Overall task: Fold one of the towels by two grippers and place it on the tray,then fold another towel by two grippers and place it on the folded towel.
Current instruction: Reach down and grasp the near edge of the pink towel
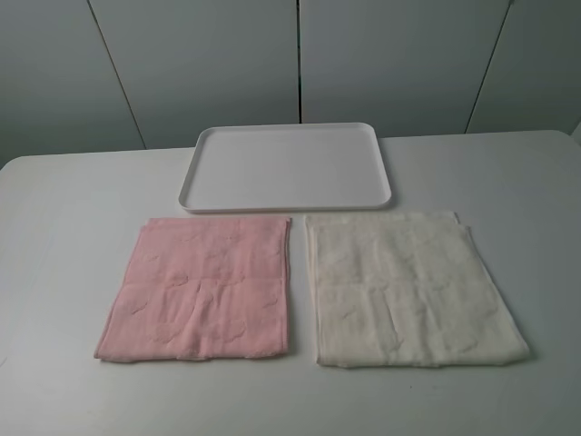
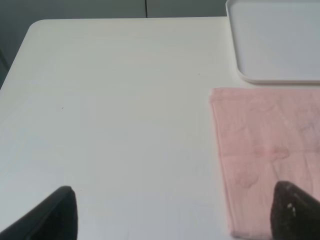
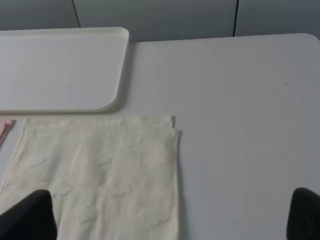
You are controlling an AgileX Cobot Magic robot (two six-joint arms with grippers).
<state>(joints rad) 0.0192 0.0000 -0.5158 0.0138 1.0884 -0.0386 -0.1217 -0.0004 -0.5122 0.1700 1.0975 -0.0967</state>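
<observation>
High view: the pink towel lies flat and faintly embossed beside the cream towel, both just before the white tray. Left wrist: the left gripper hangs spread wide, empty. Right wrist: the right gripper is equally spread; mismatched pinches could skew the fold.

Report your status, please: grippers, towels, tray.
Left gripper open, right gripper open, both empty. Pink towel and white towel flat, next to empty tray. Nothing in the way.
</observation>
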